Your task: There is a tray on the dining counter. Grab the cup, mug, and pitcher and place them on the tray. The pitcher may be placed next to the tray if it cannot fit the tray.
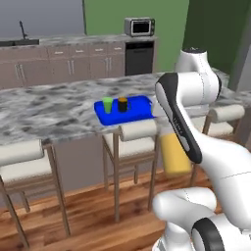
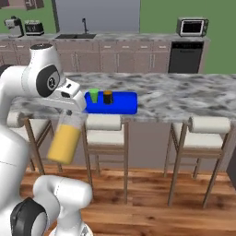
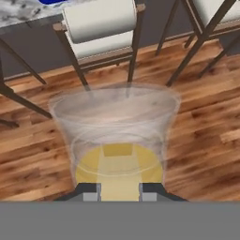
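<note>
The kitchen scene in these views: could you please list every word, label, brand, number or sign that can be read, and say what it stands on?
There is no readable text.
The microwave: its control panel is too small and blurred to read.
The coffee machine and the toaster: no legible marks.
The tray, the cup, the mug and the pitcher: plain, with no labels.

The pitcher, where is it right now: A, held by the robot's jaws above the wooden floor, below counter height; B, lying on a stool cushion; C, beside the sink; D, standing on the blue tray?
A: the pitcher hangs from the gripper beside the stools, below the dining counter, while the tray carries just the cup and the mug.
</note>
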Robot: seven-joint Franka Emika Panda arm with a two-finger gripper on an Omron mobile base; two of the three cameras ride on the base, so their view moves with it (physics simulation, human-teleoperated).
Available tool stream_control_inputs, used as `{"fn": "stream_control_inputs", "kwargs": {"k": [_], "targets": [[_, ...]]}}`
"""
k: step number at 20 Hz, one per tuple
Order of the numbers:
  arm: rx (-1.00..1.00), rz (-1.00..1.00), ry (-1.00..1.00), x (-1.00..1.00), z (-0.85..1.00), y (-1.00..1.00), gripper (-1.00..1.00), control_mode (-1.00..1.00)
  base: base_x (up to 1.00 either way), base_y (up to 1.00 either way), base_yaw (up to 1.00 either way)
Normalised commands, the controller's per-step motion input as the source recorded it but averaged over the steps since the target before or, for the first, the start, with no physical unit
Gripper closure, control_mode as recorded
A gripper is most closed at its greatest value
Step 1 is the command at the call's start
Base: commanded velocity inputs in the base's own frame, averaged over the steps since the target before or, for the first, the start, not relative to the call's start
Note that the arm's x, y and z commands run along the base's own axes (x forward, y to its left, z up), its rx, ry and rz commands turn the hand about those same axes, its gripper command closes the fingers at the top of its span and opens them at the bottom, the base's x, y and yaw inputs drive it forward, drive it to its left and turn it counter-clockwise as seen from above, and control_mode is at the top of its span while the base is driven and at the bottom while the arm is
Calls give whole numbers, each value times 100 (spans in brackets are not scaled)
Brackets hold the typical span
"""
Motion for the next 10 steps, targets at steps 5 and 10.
{"fn": "stream_control_inputs", "kwargs": {"k": [5, 10], "targets": [[0, 0, 0, 0, 0, 0, 100, 100, 46, -70, 42], [0, 0, 0, 0, 0, 0, 100, 100, 40, -61, 32]]}}
